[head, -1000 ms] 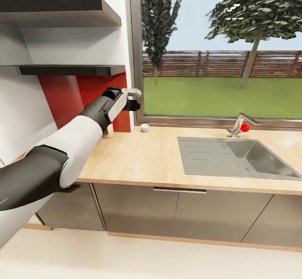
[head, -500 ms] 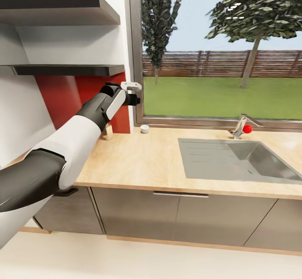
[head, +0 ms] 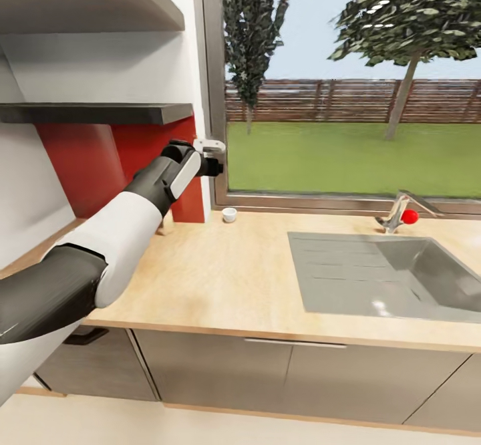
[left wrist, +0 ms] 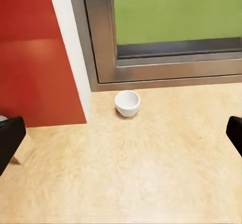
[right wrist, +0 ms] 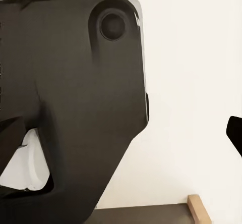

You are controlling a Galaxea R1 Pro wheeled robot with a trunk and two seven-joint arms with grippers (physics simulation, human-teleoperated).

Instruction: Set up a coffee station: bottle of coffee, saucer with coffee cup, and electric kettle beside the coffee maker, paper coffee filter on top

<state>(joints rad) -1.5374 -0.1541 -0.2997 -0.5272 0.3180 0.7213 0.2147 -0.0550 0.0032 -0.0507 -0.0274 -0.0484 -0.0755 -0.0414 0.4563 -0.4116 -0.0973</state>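
**Left arm raised over the counter corner, cup by the window**

Seen from the head: left arm stretched forward and up, left gripper held in the air in front of the window frame, above and slightly left of the coffee cup. Fingers spread wide in the left wrist view, one dark fingertip at each side edge with bare worktop between, clasping nothing.

Small white coffee cup standing upright on the kitchen countertop, right at the back edge below the window sill, just beside the foot of the red wall panel. Not on any saucer, resting directly on the tan wood-grain surface. Well apart from the steel sink, which lies sunk into the worktop to the right of the cup, with a tap carrying a red knob behind it.

Two dark grey slabs of the kitchen shelf mounted on the wall above and left of the cup, the lower one ending at the window frame; tops hidden from this angle. A small pale wooden piece partly visible behind the forearm, left of the cup.

Right wrist view: close against a large dark robot body part with pale wall beyond; one black fingertip at each side edge, so the right gripper is parted
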